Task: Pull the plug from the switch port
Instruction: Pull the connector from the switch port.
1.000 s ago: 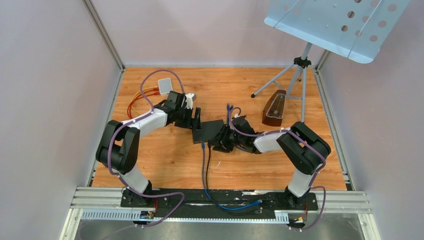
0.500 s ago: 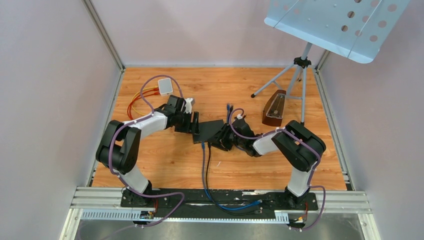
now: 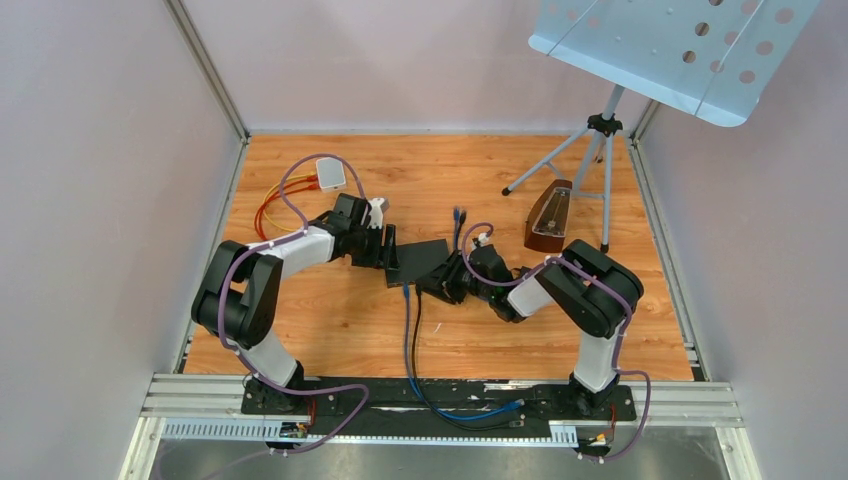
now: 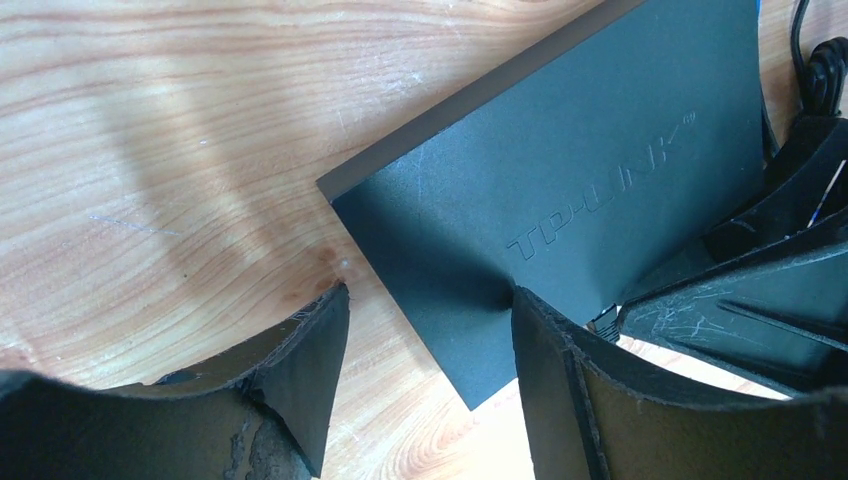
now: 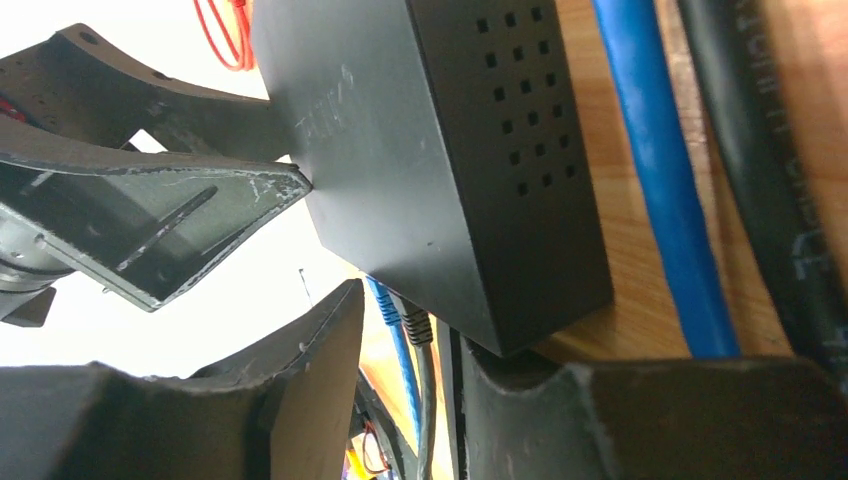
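Note:
The black TP-LINK switch (image 3: 420, 260) lies mid-table; it fills the left wrist view (image 4: 600, 170) and the right wrist view (image 5: 420, 150). A blue plug (image 5: 385, 298) and a grey-black plug (image 5: 418, 325) sit in ports on its near side, and their cables (image 3: 405, 330) run toward the table's front. My left gripper (image 3: 390, 255) is open at the switch's left end, straddling its corner (image 4: 430, 330). My right gripper (image 3: 450, 282) is open at the near right corner, its fingers either side of the two plugs (image 5: 405, 385), not closed on them.
A loose blue cable (image 5: 650, 170) and a thick black cable (image 5: 760, 170) lie beside the switch's right end. A white adapter (image 3: 330, 172) with orange-red wires lies at the back left. A brown metronome (image 3: 548, 218) and a music stand's tripod (image 3: 600, 150) stand at the back right.
My right arm has drawn in to the left, its gripper staying at the switch's near corner. The left gripper has shifted slightly toward the near side. The switch has barely moved.

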Action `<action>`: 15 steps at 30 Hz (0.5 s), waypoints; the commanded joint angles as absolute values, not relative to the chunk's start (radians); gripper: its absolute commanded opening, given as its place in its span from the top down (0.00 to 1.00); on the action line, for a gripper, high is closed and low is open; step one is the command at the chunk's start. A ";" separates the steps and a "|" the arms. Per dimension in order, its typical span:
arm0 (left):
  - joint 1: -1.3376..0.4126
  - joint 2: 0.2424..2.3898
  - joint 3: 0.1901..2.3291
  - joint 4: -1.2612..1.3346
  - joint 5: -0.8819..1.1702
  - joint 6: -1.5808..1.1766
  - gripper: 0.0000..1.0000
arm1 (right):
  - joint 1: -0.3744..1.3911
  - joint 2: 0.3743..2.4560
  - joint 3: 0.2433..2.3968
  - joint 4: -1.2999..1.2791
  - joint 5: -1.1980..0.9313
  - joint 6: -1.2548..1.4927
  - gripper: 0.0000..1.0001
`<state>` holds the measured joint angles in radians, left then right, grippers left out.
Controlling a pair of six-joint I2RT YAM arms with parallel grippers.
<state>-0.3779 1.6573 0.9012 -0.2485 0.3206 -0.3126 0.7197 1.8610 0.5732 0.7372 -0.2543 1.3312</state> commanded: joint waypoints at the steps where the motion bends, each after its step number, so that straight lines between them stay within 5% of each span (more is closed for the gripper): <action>1: -0.373 1.653 0.866 -0.217 0.343 -0.336 0.32 | 0.727 1.893 0.548 0.819 -0.226 1.350 0.62; 15: -0.373 1.655 0.860 -0.208 0.371 -0.339 0.36 | 0.732 1.950 0.574 0.787 -0.220 1.392 0.72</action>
<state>-0.3771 1.6569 0.8787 -0.2008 0.3592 -0.3325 0.7254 1.9160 0.5781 0.8288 -0.2523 1.3895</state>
